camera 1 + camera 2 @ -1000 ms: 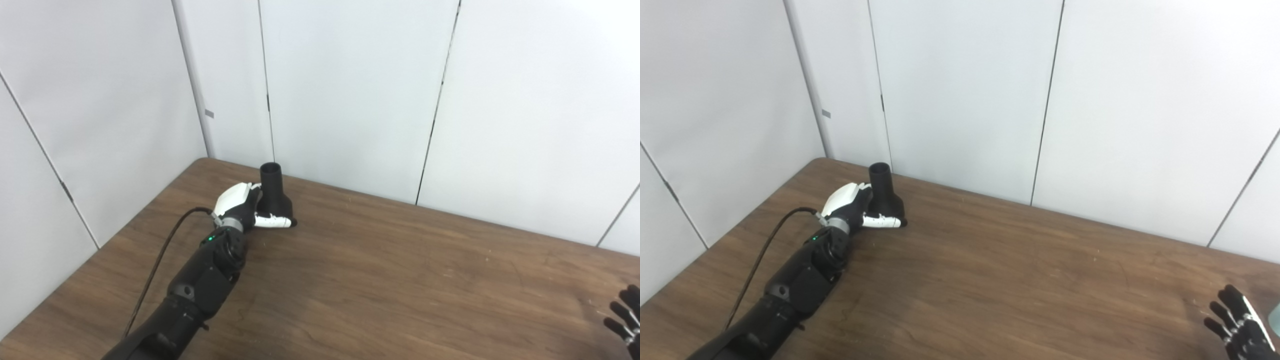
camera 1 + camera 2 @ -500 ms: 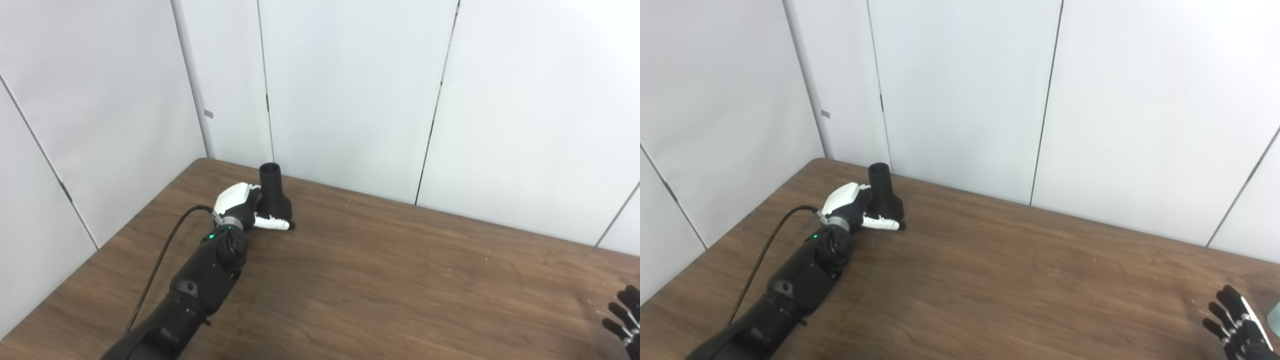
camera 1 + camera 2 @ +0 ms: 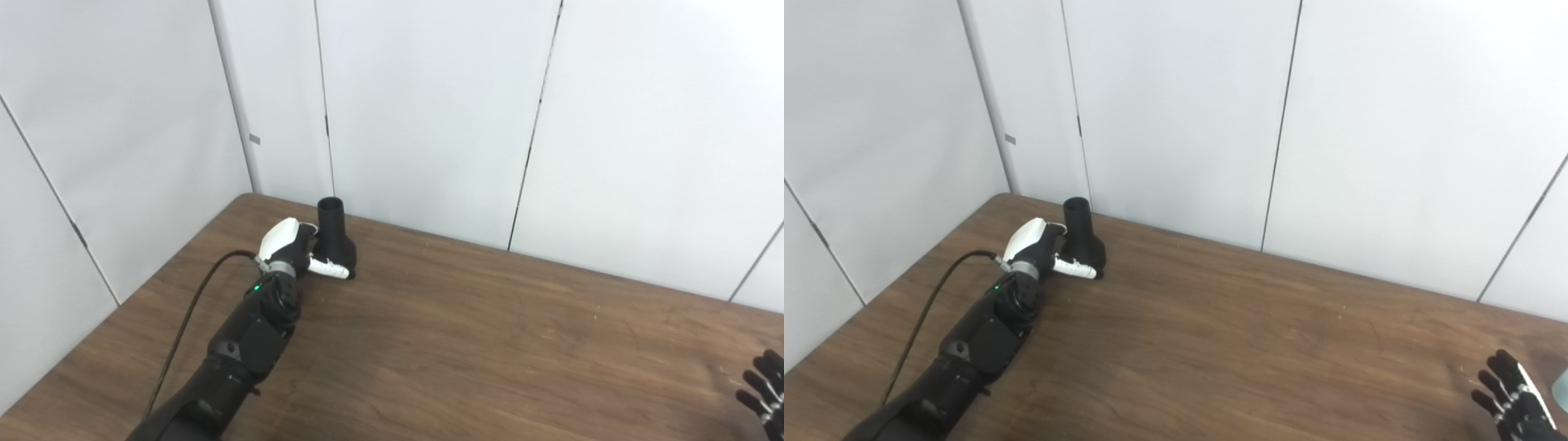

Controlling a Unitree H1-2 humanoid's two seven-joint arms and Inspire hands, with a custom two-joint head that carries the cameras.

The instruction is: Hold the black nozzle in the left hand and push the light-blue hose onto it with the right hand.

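Two hands are seen. Nearest, the right hand is held low at the table edge, fingers spread, nothing grasped; a light-blue sliver is glimpsed beside it, unidentifiable. Farther back, near the wall corner, the left hand is wrapped around the base of one upright black nozzle.

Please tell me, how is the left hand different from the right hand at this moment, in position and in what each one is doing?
The left hand is far across the table, near its far left corner; the right hand is at the near right edge, partly out of view. The left hand is wrapped around the black nozzle's wide base; the right hand holds nothing, its fingers spread apart. Only the left hand shows a white back. Both hands are low over the table.
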